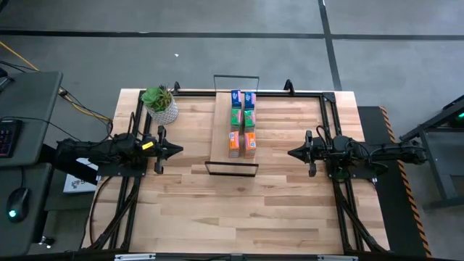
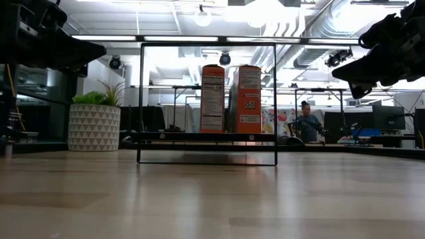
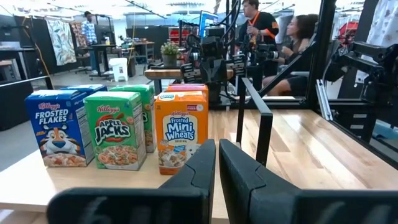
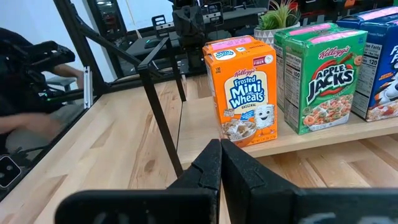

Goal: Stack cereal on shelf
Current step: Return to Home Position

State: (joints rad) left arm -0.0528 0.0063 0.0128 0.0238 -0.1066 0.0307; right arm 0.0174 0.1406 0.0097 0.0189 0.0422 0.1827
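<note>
Six small cereal boxes stand upright on their bases in two rows on the light-wood shelf (image 1: 222, 127): blue (image 1: 242, 97), green (image 1: 243, 116) and orange (image 1: 242, 141) pairs. The left wrist view shows the blue (image 3: 58, 128), green (image 3: 115, 129) and orange (image 3: 180, 130) boxes; the right wrist view shows orange (image 4: 244, 90) and green (image 4: 321, 76). My left gripper (image 1: 180, 151) hovers shut and empty left of the shelf. My right gripper (image 1: 290, 153) hovers shut and empty right of it.
A potted plant in a white patterned pot (image 1: 161, 104) stands at the far left of the table. The shelf's black wire frame (image 2: 207, 103) rises at its ends. People sit in the room beyond the table (image 3: 273, 37). Bare tabletop (image 1: 239, 210) lies on the near side.
</note>
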